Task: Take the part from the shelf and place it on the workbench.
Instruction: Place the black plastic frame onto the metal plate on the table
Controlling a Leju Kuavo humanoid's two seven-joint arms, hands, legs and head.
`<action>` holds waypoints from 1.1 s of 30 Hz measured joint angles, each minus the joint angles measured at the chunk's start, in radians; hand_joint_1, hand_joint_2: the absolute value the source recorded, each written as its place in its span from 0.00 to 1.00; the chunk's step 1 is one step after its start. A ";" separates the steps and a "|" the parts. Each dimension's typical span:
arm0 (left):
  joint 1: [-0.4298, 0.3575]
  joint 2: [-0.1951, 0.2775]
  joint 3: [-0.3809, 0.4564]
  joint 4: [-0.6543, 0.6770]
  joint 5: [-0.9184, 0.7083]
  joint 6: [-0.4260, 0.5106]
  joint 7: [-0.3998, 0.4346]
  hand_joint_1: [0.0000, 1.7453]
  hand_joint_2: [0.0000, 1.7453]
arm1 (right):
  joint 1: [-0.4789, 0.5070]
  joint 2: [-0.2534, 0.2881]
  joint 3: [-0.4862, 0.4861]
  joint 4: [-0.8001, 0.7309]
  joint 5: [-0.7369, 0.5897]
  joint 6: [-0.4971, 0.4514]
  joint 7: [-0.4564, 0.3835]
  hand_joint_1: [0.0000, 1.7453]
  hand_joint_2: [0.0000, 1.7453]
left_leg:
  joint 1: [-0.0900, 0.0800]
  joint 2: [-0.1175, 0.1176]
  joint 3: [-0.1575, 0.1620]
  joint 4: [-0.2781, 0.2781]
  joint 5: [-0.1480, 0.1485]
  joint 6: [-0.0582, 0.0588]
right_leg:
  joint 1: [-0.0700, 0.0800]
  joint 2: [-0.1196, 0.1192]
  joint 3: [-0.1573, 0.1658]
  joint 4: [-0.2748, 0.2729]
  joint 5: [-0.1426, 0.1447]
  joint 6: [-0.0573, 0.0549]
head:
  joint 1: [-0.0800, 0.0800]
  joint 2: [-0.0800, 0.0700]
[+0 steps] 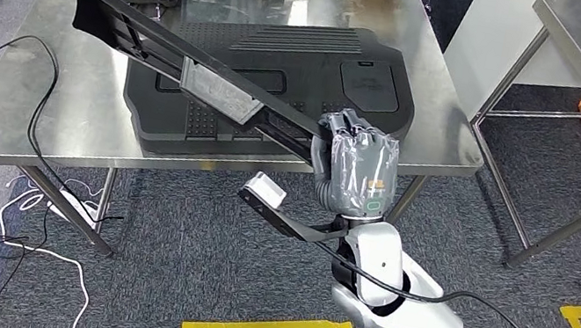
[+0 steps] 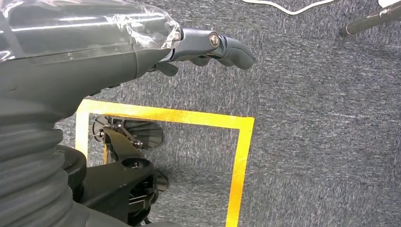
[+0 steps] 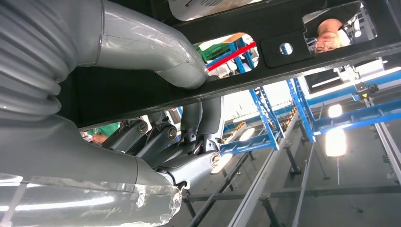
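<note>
Gripping the long black part point(image 1: 189, 53) by its near end only, our right hand point(image 1: 355, 168), fingers point(image 3: 156, 137) clamped on it, is holding it tilted over the desk point(image 1: 27, 120), risking pivot, slip, or striking the black panel point(image 1: 286, 65) below.

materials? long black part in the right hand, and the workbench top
Long black part: looks like moulded plastic, matte black, with ribs and cut-out windows; could be coated metal. A grey pad sits midway along it.
Workbench top: bare metal, likely stainless steel, with a brushed silver sheen and soft reflections.
Right hand grips the part's end.
</note>
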 joint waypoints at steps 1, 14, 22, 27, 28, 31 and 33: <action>0.000 0.001 0.000 0.000 0.000 0.000 0.000 0.00 1.00 | 0.000 0.000 0.000 0.000 0.000 0.000 0.000 1.00 1.00 | -0.002 0.000 0.000 0.001 0.000 0.004 | -0.002 0.000 0.001 -0.004 0.002 0.003 | 0.000 0.000; -0.008 0.006 0.000 0.000 0.000 -0.003 0.000 0.00 1.00 | -0.004 -0.001 -0.003 0.013 -0.006 -0.006 -0.005 1.00 1.00 | 0.057 0.005 0.064 -0.031 -0.025 -0.032 | -0.042 -0.001 -0.046 0.045 0.030 0.081 | 0.014 0.000; -0.015 0.009 0.000 0.002 0.000 -0.006 0.000 0.00 1.00 | -0.004 -0.003 -0.006 0.021 -0.006 -0.008 -0.005 1.00 1.00 | 0.050 0.006 -0.005 0.137 -0.106 -0.054 | -0.031 0.002 -0.029 0.044 -0.011 0.016 | -0.011 0.000; -0.012 0.009 0.000 0.003 0.000 -0.006 0.000 0.00 1.00 | -0.004 -0.002 -0.006 0.023 -0.010 -0.008 -0.006 1.00 1.00 | 0.011 0.005 -0.133 0.258 -0.059 -0.005 | 0.001 0.004 0.006 0.041 -0.035 -0.005 | -0.016 0.000; -0.012 0.009 0.000 0.003 0.000 -0.006 0.000 0.00 1.00 | -0.004 -0.002 -0.006 0.023 -0.011 -0.008 -0.006 1.00 1.00 | -0.001 0.004 -0.120 0.199 -0.013 0.016 | 0.006 0.005 0.016 0.039 -0.041 -0.007 | -0.015 0.000; -0.011 0.014 0.000 0.004 0.000 -0.006 0.000 0.00 1.00 | -0.006 -0.002 -0.006 0.025 -0.016 -0.009 -0.006 1.00 1.00 | -0.023 0.004 -0.089 0.086 0.051 0.057 | 0.009 0.006 0.031 0.027 -0.047 -0.005 | -0.008 0.000; -0.012 0.014 0.000 0.005 0.000 -0.006 0.000 0.00 1.00 | -0.007 -0.002 -0.005 0.025 -0.017 -0.010 -0.006 1.00 1.00 | -0.028 0.004 -0.079 0.058 0.052 0.061 | 0.005 0.005 0.033 0.014 -0.042 0.004 | -0.011 0.000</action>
